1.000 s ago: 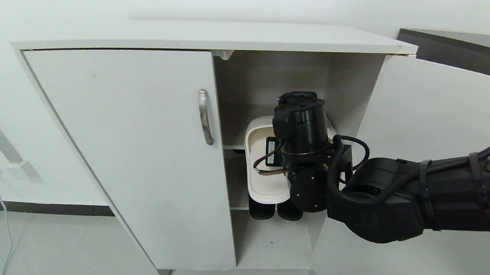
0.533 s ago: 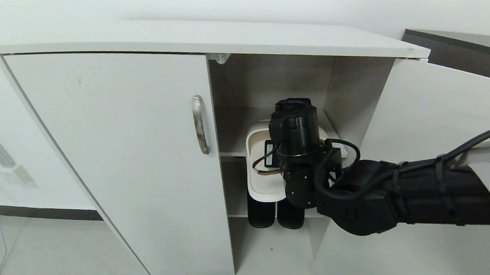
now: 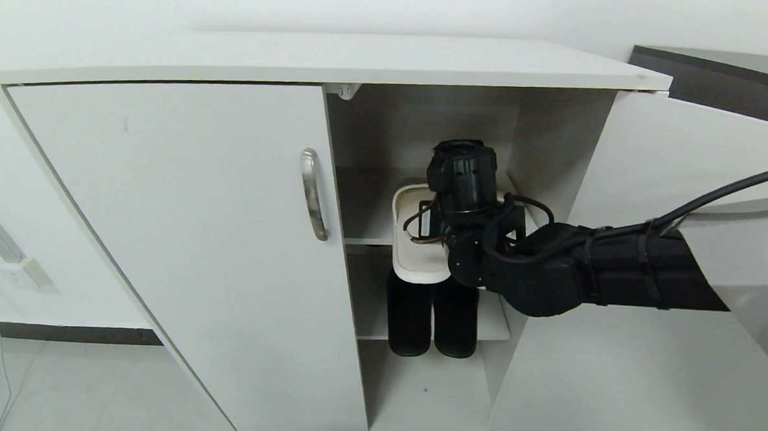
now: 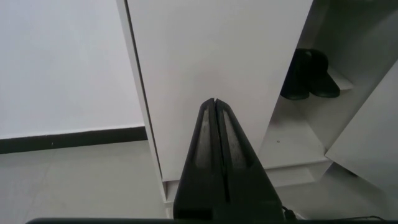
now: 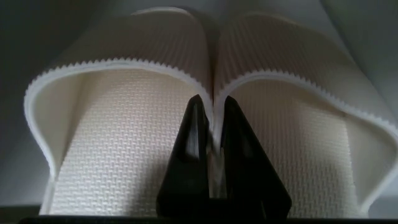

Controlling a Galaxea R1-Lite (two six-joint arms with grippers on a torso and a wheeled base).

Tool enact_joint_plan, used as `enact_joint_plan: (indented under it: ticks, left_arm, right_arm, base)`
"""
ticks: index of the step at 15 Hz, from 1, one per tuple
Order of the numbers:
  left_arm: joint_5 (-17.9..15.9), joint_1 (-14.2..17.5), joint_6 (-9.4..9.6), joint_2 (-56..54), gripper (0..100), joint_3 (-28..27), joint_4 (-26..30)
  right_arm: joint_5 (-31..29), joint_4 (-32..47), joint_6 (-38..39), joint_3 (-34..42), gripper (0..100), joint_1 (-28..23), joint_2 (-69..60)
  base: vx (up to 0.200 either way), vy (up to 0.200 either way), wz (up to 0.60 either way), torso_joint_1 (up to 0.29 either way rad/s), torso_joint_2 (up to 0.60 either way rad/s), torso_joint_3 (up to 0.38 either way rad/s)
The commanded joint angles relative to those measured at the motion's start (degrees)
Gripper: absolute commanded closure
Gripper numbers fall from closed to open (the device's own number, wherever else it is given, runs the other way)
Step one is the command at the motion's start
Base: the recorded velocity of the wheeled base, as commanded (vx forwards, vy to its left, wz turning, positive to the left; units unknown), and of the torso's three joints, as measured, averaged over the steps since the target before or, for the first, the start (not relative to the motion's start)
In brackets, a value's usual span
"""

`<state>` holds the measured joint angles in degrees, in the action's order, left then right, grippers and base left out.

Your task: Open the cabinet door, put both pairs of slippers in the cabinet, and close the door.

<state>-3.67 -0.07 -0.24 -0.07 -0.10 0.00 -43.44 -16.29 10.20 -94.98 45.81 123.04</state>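
The cabinet [image 3: 365,56] is seen with its right door [image 3: 652,156] swung open at 3 o'clock of the opening. The left door [image 3: 182,232] is shut at 9 o'clock, and a metal handle [image 3: 312,194] is fixed upright near its inner edge.

The right arm [image 3: 582,276] is extended from 3 o'clock into the opening. The pair of white slippers [image 3: 414,262] is gripped by the right gripper [image 5: 211,106]. Its fingers are closed almost fully on the two inner side walls of the slippers, which are pressed together between them. The white slippers are held side by side at the level of the upper shelf [image 3: 363,240], with the heels projecting out past its front edge. Whether the soles rest on that shelf cannot be told.

The pair of black slippers [image 3: 431,318] is placed at 6 o'clock of the white pair, side by side on the middle shelf [image 3: 372,335], with its near ends overhanging the shelf edge.

The left gripper [image 4: 214,102] is held outside the cabinet, facing the shut left door, with its fingers pressed together and nothing between them.
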Motion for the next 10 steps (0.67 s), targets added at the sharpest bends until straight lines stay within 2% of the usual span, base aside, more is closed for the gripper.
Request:
enact_joint_plan:
  ticks: [1, 6, 10]
  left_arm:
    - [-0.02, -0.01, -0.02, 0.07, 100, 0.01, 0.00]
    - [0.07, -0.01, -0.20, 0.07, 100, -0.08, 0.00]
    - [0.07, -0.01, -0.20, 0.07, 100, 0.01, 0.00]
  right_arm:
    - [1.16, 2.40, -0.01, -4.34, 100, -0.81, 1.41]
    - [3.09, 8.38, 0.08, -12.34, 100, -1.87, 2.20]
    - [3.18, 9.26, 0.08, -15.77, 100, -2.83, 4.49]
  base:
    - [0.000, 0.000, 0.00, 0.000, 0.00, 0.000]
    - [0.000, 0.000, 0.00, 0.000, 0.00, 0.000]
    - [0.000, 0.000, 0.00, 0.000, 0.00, 0.000]
